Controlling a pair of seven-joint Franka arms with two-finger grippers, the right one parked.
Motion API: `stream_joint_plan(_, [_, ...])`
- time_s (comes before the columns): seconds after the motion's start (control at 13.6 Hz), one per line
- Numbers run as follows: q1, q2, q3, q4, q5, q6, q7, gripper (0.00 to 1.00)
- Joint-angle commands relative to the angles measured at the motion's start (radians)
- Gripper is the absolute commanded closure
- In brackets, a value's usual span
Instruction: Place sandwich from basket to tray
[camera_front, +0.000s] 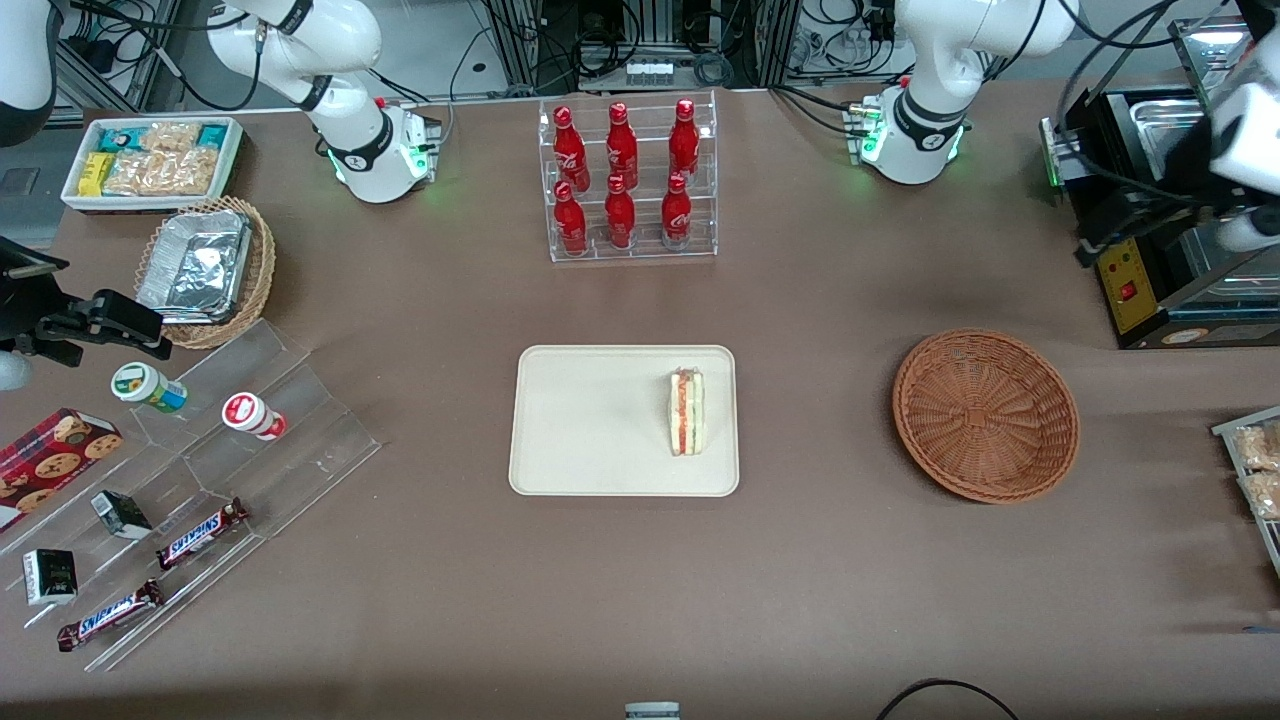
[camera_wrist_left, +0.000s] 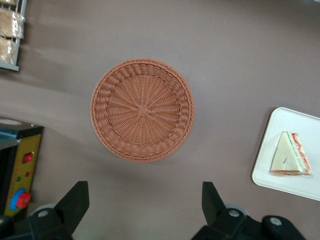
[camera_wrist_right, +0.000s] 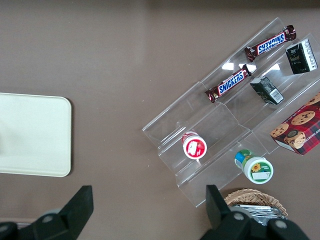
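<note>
The sandwich (camera_front: 687, 411) lies on its side on the cream tray (camera_front: 590, 420), at the tray end nearest the basket. It also shows in the left wrist view (camera_wrist_left: 290, 156) on the tray (camera_wrist_left: 285, 125). The reddish-brown wicker basket (camera_front: 985, 415) stands empty beside the tray, toward the working arm's end; the left wrist view shows its bare inside (camera_wrist_left: 142, 110). My left gripper (camera_wrist_left: 145, 192) is open and empty, held high above the table. It is farther from the front camera than the basket, near the black machine.
A black machine (camera_front: 1160, 250) stands at the working arm's end. A rack of snack packets (camera_front: 1255, 470) lies beside the basket. A clear rack of red bottles (camera_front: 632, 180) stands farther back than the tray. A clear stand with snacks (camera_front: 200, 480), a tan foil basket (camera_front: 205, 270) and a white bin (camera_front: 150, 160) lie toward the parked arm's end.
</note>
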Motion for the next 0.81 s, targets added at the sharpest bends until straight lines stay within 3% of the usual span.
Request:
stream_joint_plan(0.0, [0.002,0.037,-0.002,0.055,0.0,-0.052,0.053,0.0])
stream_joint_plan(0.29, [0.032,0.075,-0.041,0.057,-0.003,-0.052,0.045,0.0])
stream_joint_plan(0.51, [0.262,0.1,-0.299,0.074,-0.014,-0.052,0.042,0.0])
stream_joint_plan(0.73, [0.314,0.106,-0.348,0.077,-0.021,-0.055,0.045,0.0])
